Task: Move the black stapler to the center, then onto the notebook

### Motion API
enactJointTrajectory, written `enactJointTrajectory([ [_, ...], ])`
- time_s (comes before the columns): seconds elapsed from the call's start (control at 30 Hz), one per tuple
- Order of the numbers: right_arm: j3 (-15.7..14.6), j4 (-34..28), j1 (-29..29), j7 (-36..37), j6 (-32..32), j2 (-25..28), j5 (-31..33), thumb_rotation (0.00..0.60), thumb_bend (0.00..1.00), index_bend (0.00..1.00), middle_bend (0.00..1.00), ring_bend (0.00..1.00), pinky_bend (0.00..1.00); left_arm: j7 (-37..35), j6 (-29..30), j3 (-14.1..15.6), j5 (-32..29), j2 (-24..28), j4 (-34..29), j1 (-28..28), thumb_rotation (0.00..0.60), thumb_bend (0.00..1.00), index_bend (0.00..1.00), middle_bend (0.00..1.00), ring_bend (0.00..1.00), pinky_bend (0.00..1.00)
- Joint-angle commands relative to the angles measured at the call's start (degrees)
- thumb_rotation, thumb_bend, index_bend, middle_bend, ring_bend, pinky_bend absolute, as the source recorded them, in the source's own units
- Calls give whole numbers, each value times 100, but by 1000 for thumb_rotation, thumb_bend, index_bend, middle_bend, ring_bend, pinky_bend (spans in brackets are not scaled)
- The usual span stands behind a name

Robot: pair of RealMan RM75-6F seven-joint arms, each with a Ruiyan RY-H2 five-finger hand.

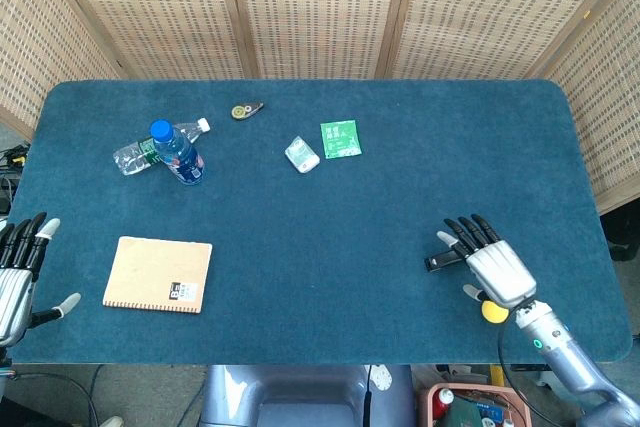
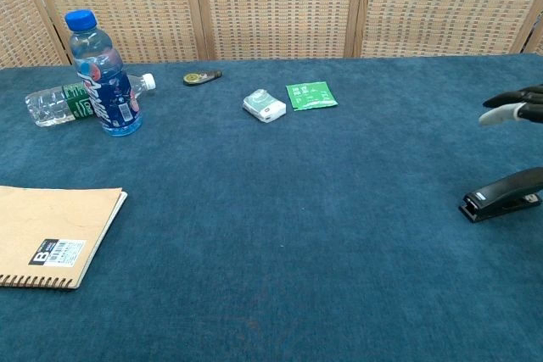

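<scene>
The black stapler lies on the blue table at the right; in the head view only its left end shows from under my right hand. That hand hovers above the stapler with fingers spread, holding nothing; in the chest view its fingertips show well above the stapler. The tan spiral notebook lies flat at the front left. My left hand stays off the table's left front corner, fingers apart and empty.
An upright blue bottle stands beside a lying clear bottle at the back left. A tape dispenser, a white packet and a green packet lie further back. A yellow ball sits under my right wrist.
</scene>
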Motion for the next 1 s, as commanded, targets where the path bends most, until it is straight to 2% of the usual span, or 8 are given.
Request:
enactJointTrajectory([
  [0.03,-51,447,252,81,-324,-378,17,600,13,99,50,0,0,97,-109,-30,-107,-27,-47,-49,600,38,0,0,0,0],
  [0.37,-241,1656,764,394,-766,-1052,-44,600,164,182,138,18,68,284,-351,-110,-374,-94,-94,-183,600,39,0,0,0,0],
  [0.43,-274,1840,815,464,-753,-1152,-47,600,193,224,194,67,112,308,-381,-121,-409,-100,-89,-202,600,43,0,0,0,0],
  [0.53,-306,2037,870,626,-669,-1273,-45,600,307,369,355,232,223,318,-413,-125,-436,-100,-99,-224,600,51,0,0,0,0],
  [0.67,-264,2292,921,708,-505,-1446,15,600,438,489,493,370,270,308,-421,-119,-435,-93,-114,-236,600,51,0,0,0,0],
  [0.73,-226,2239,954,742,-438,-1445,70,600,452,539,554,423,289,268,-435,-114,-438,-77,-126,-242,600,52,0,0,0,0],
  [0.83,-187,2082,976,727,-318,-1382,85,600,471,562,588,452,297,237,-444,-113,-446,-59,-137,-246,600,51,0,0,0,0],
  [1.0,-17,1137,1205,302,-206,-966,42,600,475,562,592,454,296,56,-483,-129,-495,41,-188,-259,600,52,0,0,0,0],
])
